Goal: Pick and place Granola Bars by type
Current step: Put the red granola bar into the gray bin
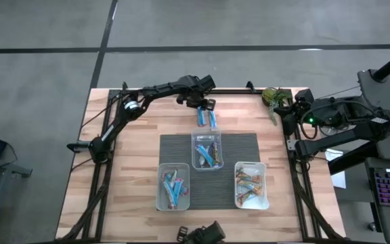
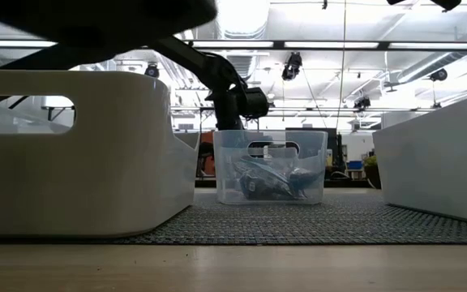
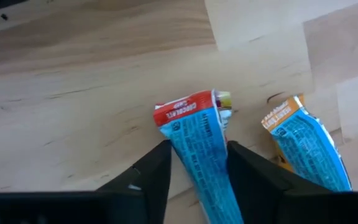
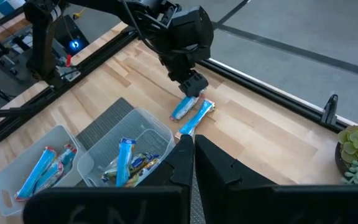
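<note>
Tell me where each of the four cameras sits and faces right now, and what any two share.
High: overhead, straight down on the table; both arms show.
Low: table height, level past the tubs; left arm above.
Left wrist: looks down past its fingers at the red-ended blue bar between them.
Right wrist: from the table's side, across the centre tub toward the left gripper; own fingers shut.
Shared: both wrist views show that bar.

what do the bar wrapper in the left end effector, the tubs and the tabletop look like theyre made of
Bar between the left end effector fingers: glossy printed film, crimped at the end, probably plastic foil. Tubs: plastic, the centre one clear, slightly frosted; contents show through; the side ones whitish, opaque. Tabletop: pale wood planks with visible grain, matte.
</note>
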Controlling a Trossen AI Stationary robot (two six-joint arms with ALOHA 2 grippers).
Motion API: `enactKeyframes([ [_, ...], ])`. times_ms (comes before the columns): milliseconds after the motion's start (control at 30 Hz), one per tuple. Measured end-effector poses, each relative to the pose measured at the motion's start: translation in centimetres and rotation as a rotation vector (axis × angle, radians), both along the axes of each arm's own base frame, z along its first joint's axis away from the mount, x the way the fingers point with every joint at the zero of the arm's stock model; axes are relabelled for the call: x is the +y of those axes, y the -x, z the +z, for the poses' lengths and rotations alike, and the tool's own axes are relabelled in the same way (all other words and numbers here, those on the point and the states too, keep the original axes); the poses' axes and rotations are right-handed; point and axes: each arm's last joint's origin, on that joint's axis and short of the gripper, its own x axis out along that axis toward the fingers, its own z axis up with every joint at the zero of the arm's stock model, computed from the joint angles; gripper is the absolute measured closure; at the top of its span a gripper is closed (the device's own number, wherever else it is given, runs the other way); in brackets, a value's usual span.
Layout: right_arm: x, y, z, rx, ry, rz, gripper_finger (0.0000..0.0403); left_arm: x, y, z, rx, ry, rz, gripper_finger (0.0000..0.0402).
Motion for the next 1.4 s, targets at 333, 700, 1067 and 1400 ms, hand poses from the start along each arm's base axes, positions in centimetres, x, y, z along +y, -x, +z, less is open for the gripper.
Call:
enactKeyframes([
  [333, 0.0, 0.0, 0.0, 0.003, 0.004, 0.003, 0.0394, -0.1, 0.2, -0.1, 0.025, 0.006, -0.029, 0.0341],
  [700, 0.0, 0.0, 0.0, 0.004, 0.006, 0.004, 0.0394, 0.0, 0.4, 0.0, 0.048, -0.016, -0.059, 0.0398],
  [1067, 0.0, 0.0, 0.0, 0.004, 0.006, 0.004, 0.0394, -0.1, 0.7, 1.7, 0.019, -0.04, -0.085, 0.0401],
  [1400, 0.0, 0.0, 0.0, 0.004, 0.006, 0.004, 0.0394, 0.0, 0.9, 7.5, -0.046, -0.111, -0.136, 0.0401],
])
